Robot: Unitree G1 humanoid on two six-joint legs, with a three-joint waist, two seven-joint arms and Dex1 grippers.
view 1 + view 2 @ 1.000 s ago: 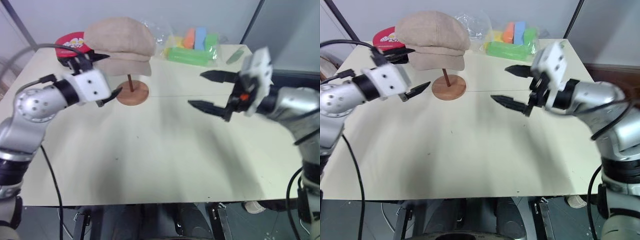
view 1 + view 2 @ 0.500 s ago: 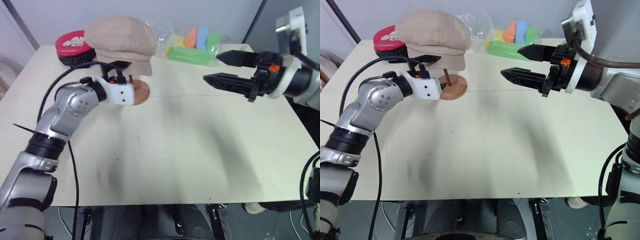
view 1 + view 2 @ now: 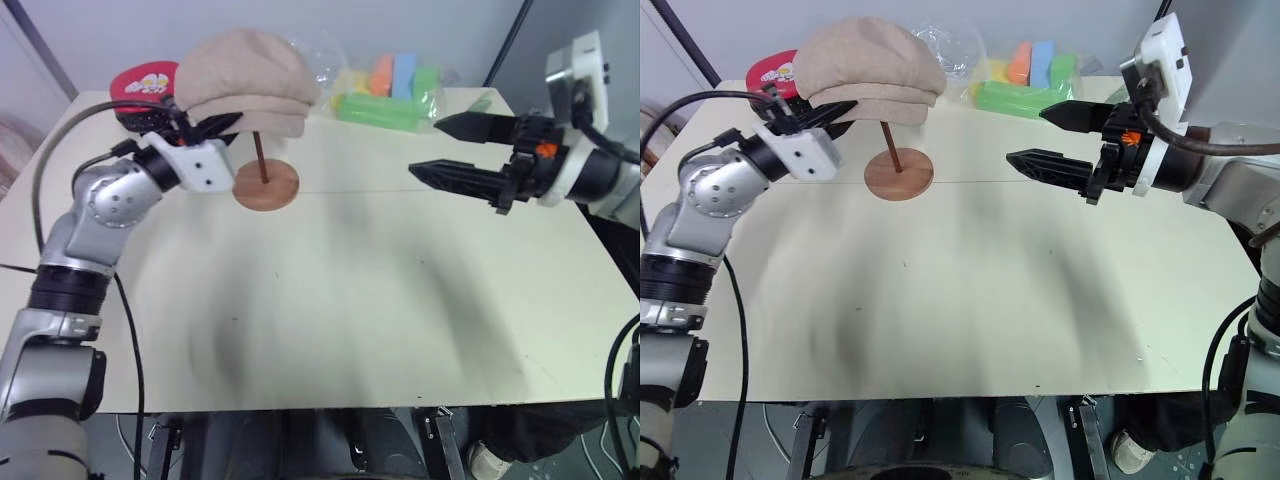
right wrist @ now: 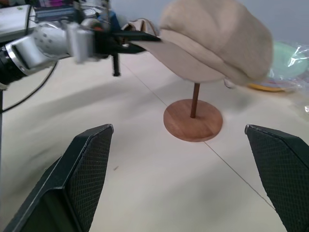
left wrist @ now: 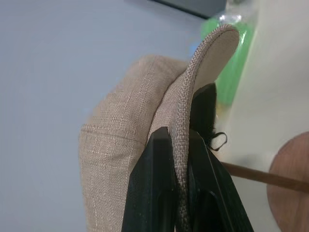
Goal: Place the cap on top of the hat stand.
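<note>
Since a second ago the left gripper [image 3: 222, 124] has gone from hanging open beside the stand to pinching the rim of the cap [image 3: 248, 78], and the cap's near edge now sits tilted up on that side; the right gripper [image 3: 1052, 138] has lifted away toward the right side of the desk [image 3: 340, 290]. In the left wrist view the two black fingers [image 5: 153, 193] are clamped on the beige fabric edge with no gap between them; the cap rests over the top of the hat stand [image 3: 265, 182], whose thin rod leans slightly and whose round base lies flat on the desk; the right fingers [image 4: 87, 164] stand wide apart, holding nothing, well clear of the stand. Behind the cap lies a red-and-black cap [image 3: 145, 88]; further right, a clear bag of coloured blocks [image 3: 385, 90] sits at the far edge.
</note>
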